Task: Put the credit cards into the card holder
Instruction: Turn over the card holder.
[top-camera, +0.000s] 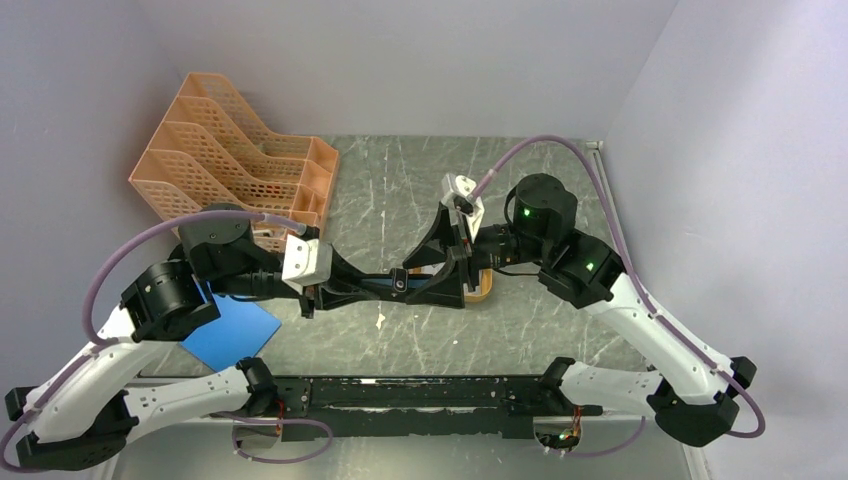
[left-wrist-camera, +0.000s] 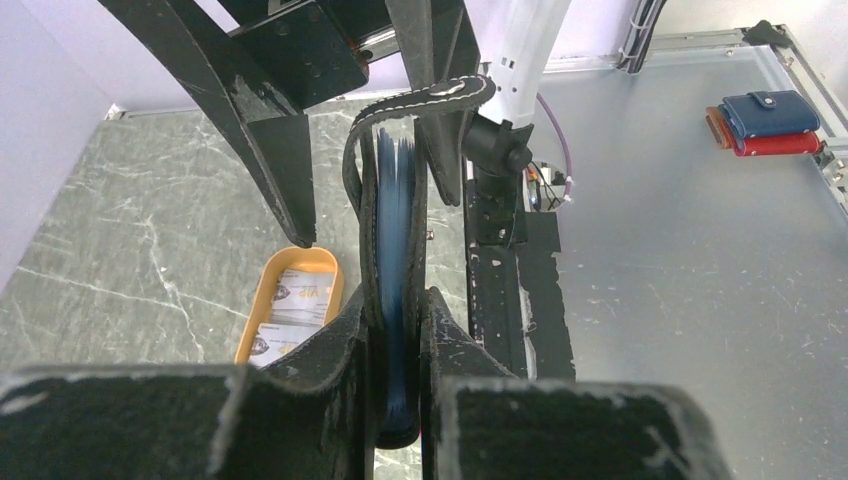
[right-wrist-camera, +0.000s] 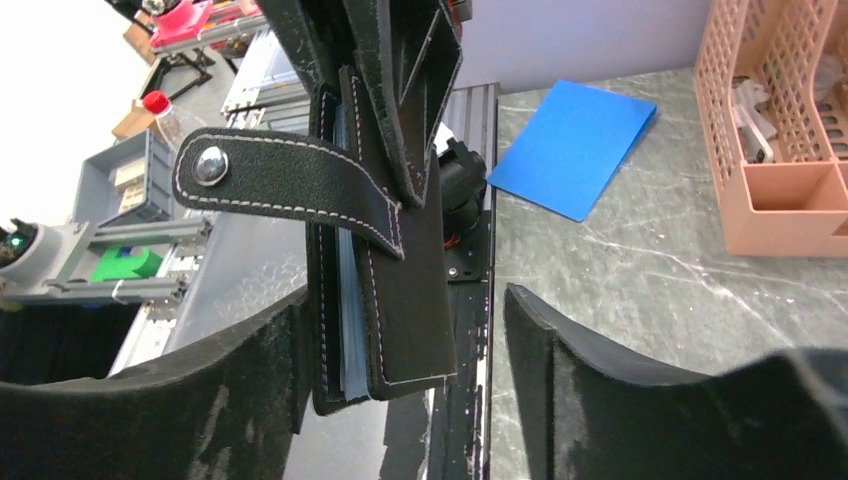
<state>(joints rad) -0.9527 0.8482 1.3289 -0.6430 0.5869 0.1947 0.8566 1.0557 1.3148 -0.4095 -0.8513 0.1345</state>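
Note:
The black card holder (left-wrist-camera: 396, 230) stands on edge, clamped between my left gripper's (left-wrist-camera: 395, 305) jaws, its clear bluish pockets showing between the covers. In the right wrist view the card holder (right-wrist-camera: 385, 300) hangs with its snap tab (right-wrist-camera: 280, 185) loose to the left. My right gripper (right-wrist-camera: 408, 300) is open around its free end, which lies close to the left finger (right-wrist-camera: 200, 400). From above, both grippers meet at the card holder (top-camera: 375, 285) mid-table. The credit cards (left-wrist-camera: 290, 310) lie in an orange oval tray (left-wrist-camera: 262, 290) below.
An orange file organizer (top-camera: 240, 165) stands at the back left. A blue sheet (top-camera: 230, 330) lies near the left arm. The orange tray (top-camera: 484, 290) sits partly under the right gripper. Blue and red wallets (left-wrist-camera: 770, 125) lie off the table.

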